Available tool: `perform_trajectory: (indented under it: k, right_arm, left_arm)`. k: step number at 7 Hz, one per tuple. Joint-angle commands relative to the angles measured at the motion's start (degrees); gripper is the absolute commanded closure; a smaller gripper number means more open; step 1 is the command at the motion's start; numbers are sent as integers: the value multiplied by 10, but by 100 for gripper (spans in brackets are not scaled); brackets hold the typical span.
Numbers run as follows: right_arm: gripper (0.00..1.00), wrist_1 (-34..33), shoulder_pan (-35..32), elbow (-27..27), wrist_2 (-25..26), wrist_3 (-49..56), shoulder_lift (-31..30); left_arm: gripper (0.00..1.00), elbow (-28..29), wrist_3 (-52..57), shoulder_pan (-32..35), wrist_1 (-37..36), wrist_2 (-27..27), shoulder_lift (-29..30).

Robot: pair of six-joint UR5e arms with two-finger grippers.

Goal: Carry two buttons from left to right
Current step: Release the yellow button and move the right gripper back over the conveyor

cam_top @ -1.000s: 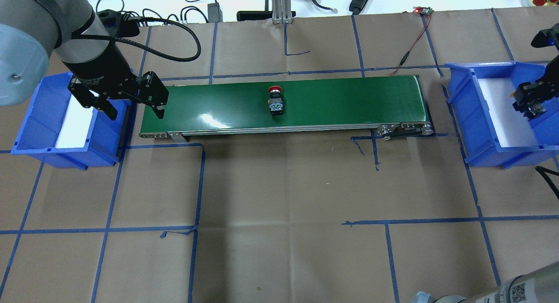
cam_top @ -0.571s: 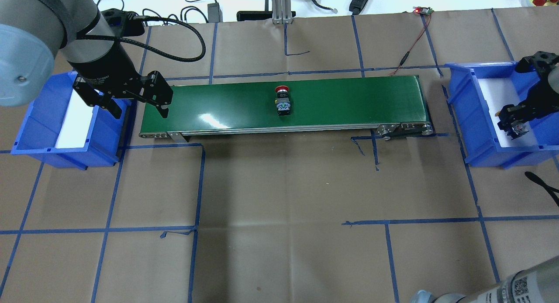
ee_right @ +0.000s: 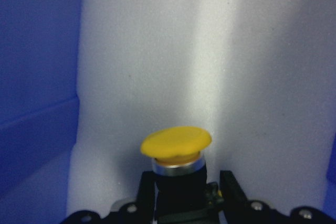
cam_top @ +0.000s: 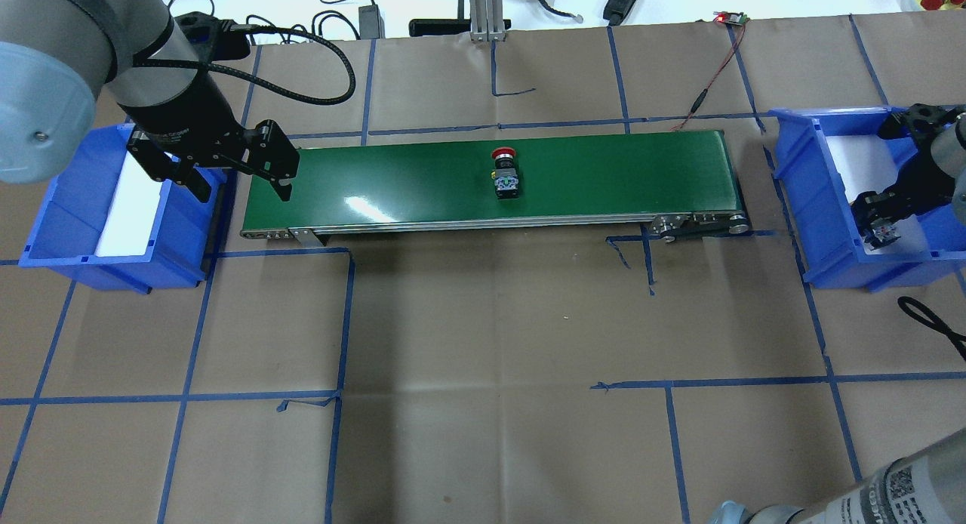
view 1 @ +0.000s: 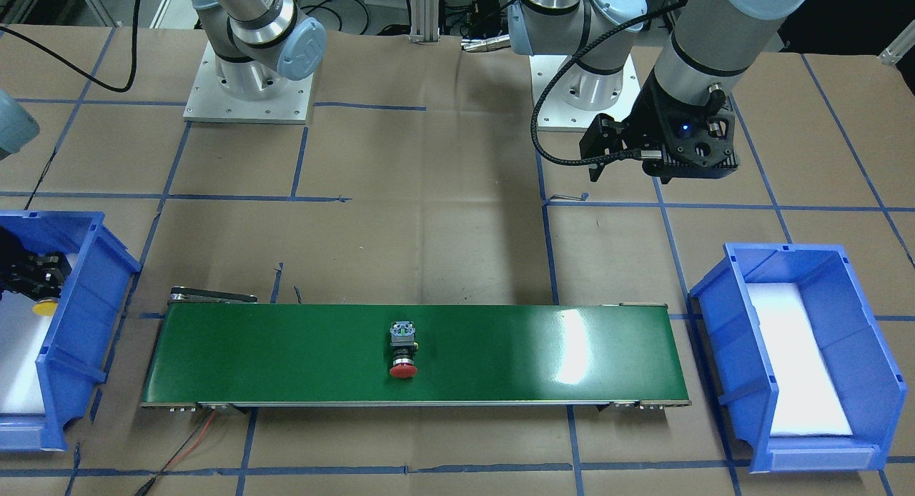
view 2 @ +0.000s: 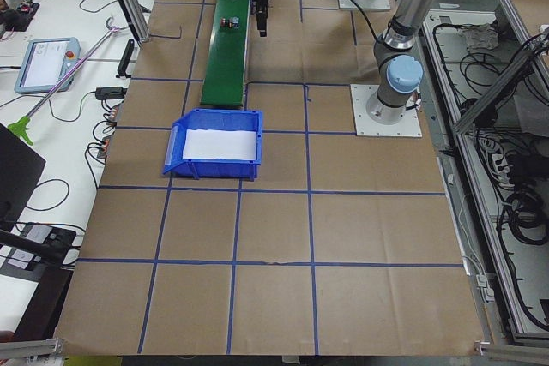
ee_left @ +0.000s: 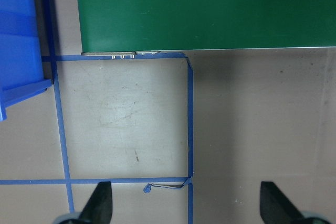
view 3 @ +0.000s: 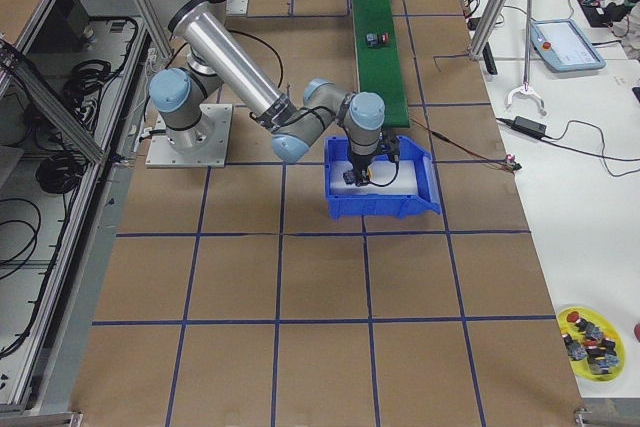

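The red button (cam_top: 504,175) lies on its side on the green conveyor belt (cam_top: 619,169), near the middle; it also shows in the front view (view 1: 402,351). My right gripper (cam_top: 880,223) is shut on the yellow button (ee_right: 176,144) and holds it low inside the right blue bin (cam_top: 815,199), just above the white liner. The yellow cap shows in the front view (view 1: 44,309). My left gripper (cam_top: 243,192) is open and empty, above the belt's left end, beside the left blue bin (cam_top: 68,229).
The left bin (view 1: 722,324) shows only its white liner. Blue tape lines cross the brown paper table. Cables and a power supply lie along the far edge (cam_top: 370,18). A red wire (cam_top: 709,86) runs to the belt's right end.
The red button has ridden the belt to the right. My right gripper has moved down and toward the near end of the right bin with the yellow button. My left gripper shifted slightly right.
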State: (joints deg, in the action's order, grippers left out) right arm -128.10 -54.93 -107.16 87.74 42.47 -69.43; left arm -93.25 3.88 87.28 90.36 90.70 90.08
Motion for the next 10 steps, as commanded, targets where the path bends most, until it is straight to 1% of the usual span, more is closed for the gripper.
perform_trajectory:
  k: [1, 2, 3, 4, 5, 6, 7, 8, 9, 10]
  right_arm:
    - [4, 1, 0, 4, 1, 0, -5]
    - [1, 2, -1, 7, 1, -1, -10]
    - [1, 10, -3, 26, 6, -2, -20]
    - [1, 21, -4, 45, 8, -7, -45]
    - [1, 58, -6, 62, 5, -25, -69]
    - [1, 92, -13, 90, 5, -72, -78]
    - [1, 126, -45, 124, 6, -94, -84]
    - [1, 171, -100, 165, 10, -147, -84]
    - [0, 221, -154, 194, 14, -222, -85]
    - [0, 239, -213, 215, 15, -287, -85]
  left_arm:
    - [0, 0, 0, 0, 0, 0, 0]
    - [0, 0, 0, 0, 0, 0, 0]
    - [0, 0, -1, 0, 0, 0, 0]
    - [0, 1, -1, 0, 0, 0, 0]
    - [0, 1, -1, 0, 0, 0, 0]
    - [0, 0, -2, 1, 0, -1, 0]
    - [0, 1, -2, 0, 0, -1, 0]
    - [0, 1, -4, 0, 0, -1, 0]
    - [0, 1, -4, 1, 0, -1, 1]
    - [0, 1, -4, 1, 0, -1, 1]
